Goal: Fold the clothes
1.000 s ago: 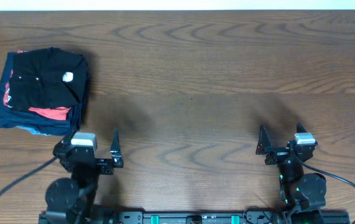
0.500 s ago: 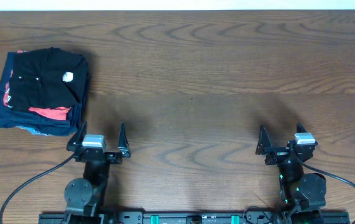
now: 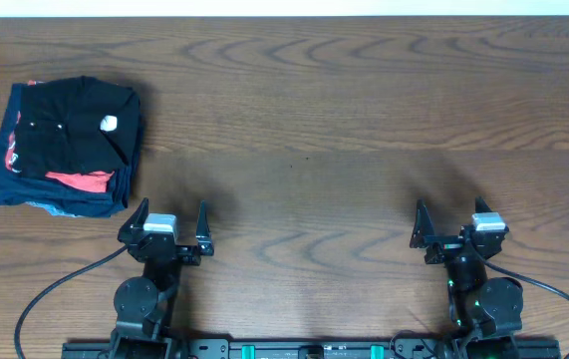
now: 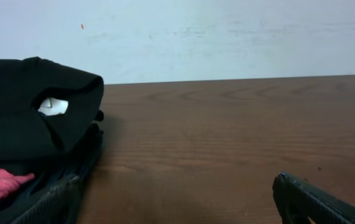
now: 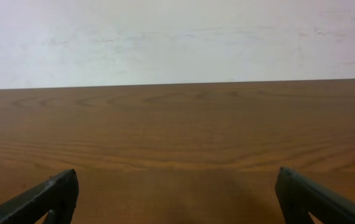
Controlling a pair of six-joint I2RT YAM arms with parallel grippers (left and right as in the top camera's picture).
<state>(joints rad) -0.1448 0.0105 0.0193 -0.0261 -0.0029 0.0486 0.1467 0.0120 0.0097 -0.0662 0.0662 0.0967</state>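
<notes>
Resting near the front edge of the table, left gripper & right gripper were both spread open, holding nothing. Black T-shirt lay folded atop navy garments, just beyond left gripper.

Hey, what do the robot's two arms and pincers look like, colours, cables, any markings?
Both arms are black with rounded joint housings. The left pincer and right pincer each have two slim, pointed black fingers and a pale grey block at the wrist. The left cable and right cable are black, looping out sideways. Green lights glow on the right arm.
</notes>
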